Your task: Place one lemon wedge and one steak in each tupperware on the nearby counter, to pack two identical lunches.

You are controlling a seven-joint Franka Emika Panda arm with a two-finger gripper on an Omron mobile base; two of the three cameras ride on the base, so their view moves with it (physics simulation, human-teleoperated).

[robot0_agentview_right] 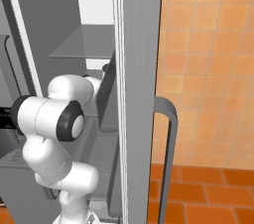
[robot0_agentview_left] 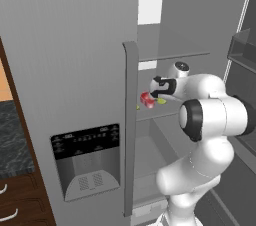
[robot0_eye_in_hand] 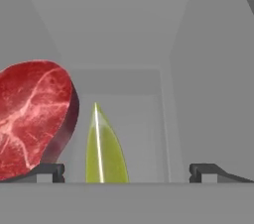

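The arm reaches into the open fridge (robot0_agentview_left: 90, 45); its gripper (robot0_eye_in_hand: 127, 171) hangs with the jaws spread wide, holding nothing; a lemon wedge (robot0_eye_in_hand: 104, 148) stands between the fingertips (robot0_eye_in_hand: 47, 171), nearer the nine o'clock one; a steak (robot0_eye_in_hand: 32, 114) sits just beside the wedge at nine o'clock; both rest on a fridge shelf (robot0_agentview_left: 167, 112).

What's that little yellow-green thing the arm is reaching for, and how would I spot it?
Look inside the open fridge, on the shelf the arm reaches over. There, between the tips of the open gripper, stands a lemon wedge, right of a steak. It is slim, pointed and yellow-green; the steak is broad, red and marbled.
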